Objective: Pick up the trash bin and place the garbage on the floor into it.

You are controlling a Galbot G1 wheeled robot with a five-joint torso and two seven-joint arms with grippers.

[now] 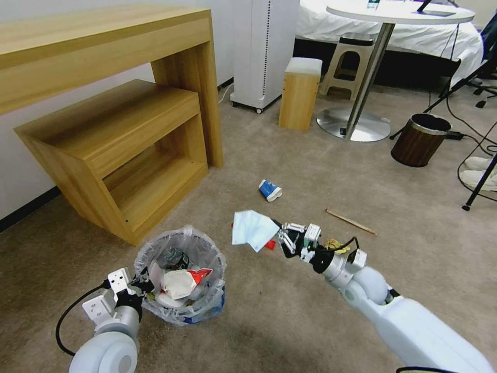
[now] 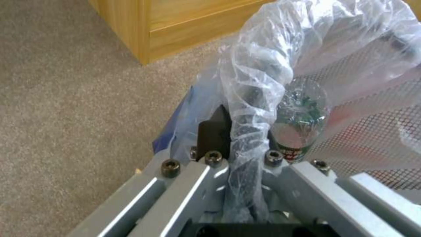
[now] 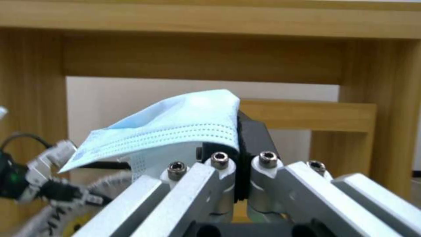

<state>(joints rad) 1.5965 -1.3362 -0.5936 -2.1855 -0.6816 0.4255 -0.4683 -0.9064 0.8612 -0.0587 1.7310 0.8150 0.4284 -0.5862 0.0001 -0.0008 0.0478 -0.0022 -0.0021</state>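
Left tool [image 1: 141, 286] clamped on the bin [image 1: 181, 274] rim, bag [image 2: 259, 98] pinched between its fingers; bottle [image 2: 300, 125] just inside. Bin already holds a white-and-red packet [image 1: 181, 282]. Right tool [image 1: 277, 235] closed on a pale blue mask [image 1: 252, 229], held clear of the floor [image 1: 310, 171], beside the bin. Ahead of the right tool: blue-white cup [image 1: 270, 190]; stick [image 1: 350, 221] off to its side.

Two grippers are in sight: the left gripper [image 1: 139, 288] clamps one trash bin [image 1: 207, 305] by its rim, and the right gripper [image 1: 277, 234] pinches one pale blue face mask [image 1: 251, 229]. Beyond the right fingertips [image 1: 282, 239] lie one crushed blue-white cup [image 1: 269, 190] and one wooden stick [image 1: 350, 221]. One brown bin [image 1: 418, 141] stands well apart.
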